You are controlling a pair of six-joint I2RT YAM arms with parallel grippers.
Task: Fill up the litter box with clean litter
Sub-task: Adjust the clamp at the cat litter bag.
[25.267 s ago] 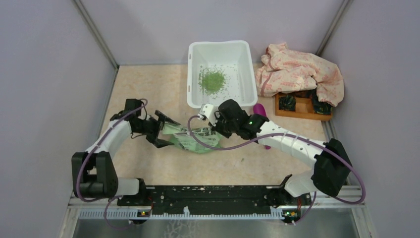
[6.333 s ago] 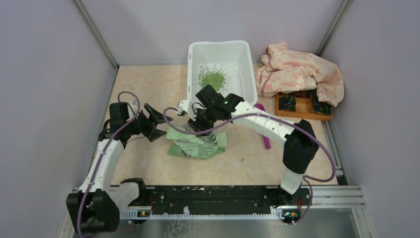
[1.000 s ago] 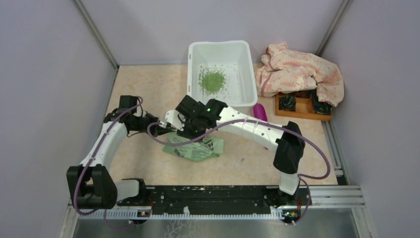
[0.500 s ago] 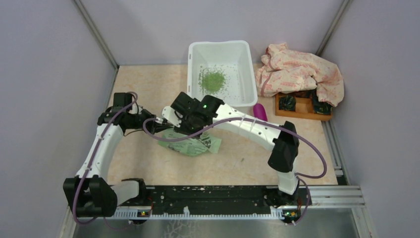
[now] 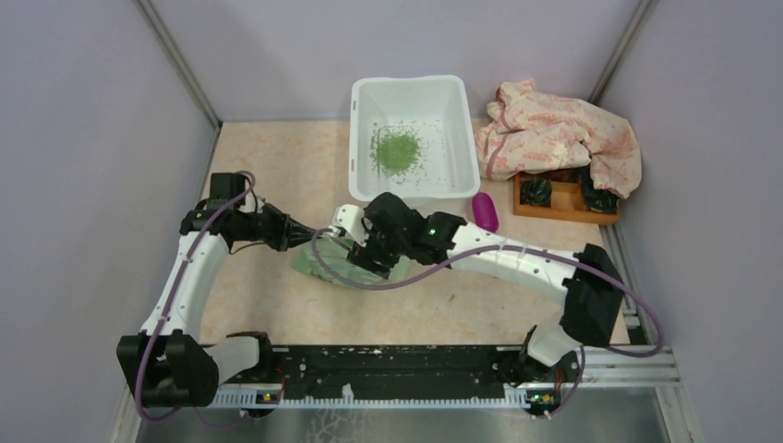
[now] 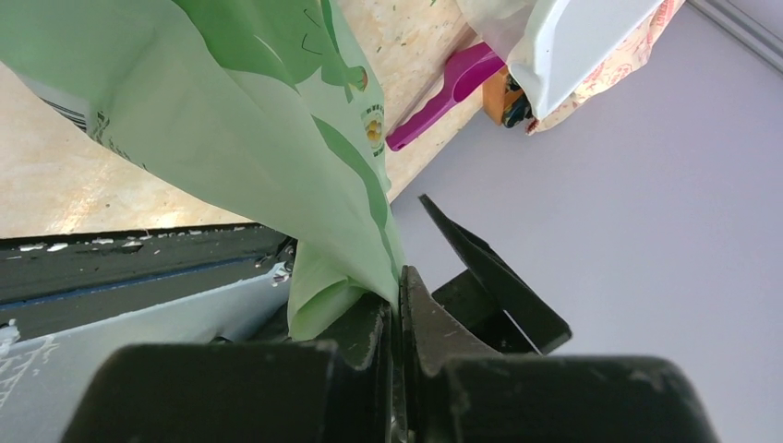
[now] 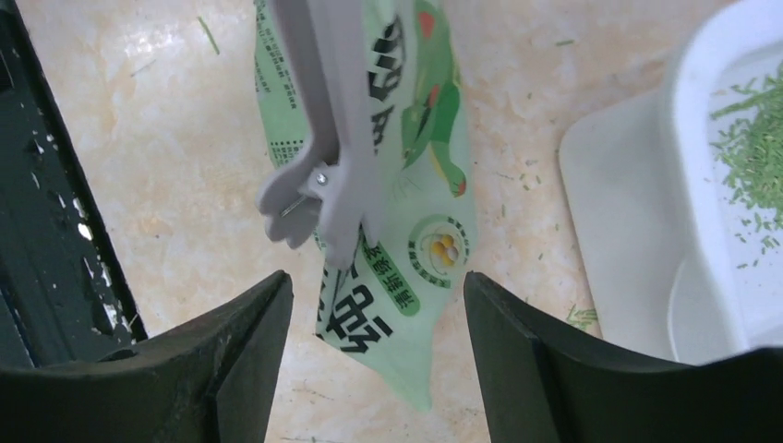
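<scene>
The large white rectangular plastic litter box [image 5: 443,111] is sitting at the far middle of the table, and the clean litter of small green granules [image 5: 397,150] is lying in it as one small loose pile with stray bits around it. Most of the floor is showing bare, so the filling is, by my judgement, only beginning. The green-and-white printed litter bag [image 7: 406,185] is lying just in front of the box, outside it. A pale grey tool fixed to the right gripper is showing in front of it. The left gripper [image 6: 400,286] is pinching the bag's edge, its jaws pressed together on the film. The right gripper [image 7: 374,286] is hovering above the bag with its jaws spread, holding nothing. A magenta plastic scoop [image 5: 484,210] is lying by the box's near right corner. Beyond it a pink patterned cloth [image 5: 554,138] is draping over a small wooden tray [image 5: 563,198]. Compared with half a second earlier, the right gripper is standing farther right and nearer the arm bases, away from the left gripper, and its jaws are now wider apart. Most of the bag is hiding under the right arm. The pile in the box is looking the same size.
</scene>
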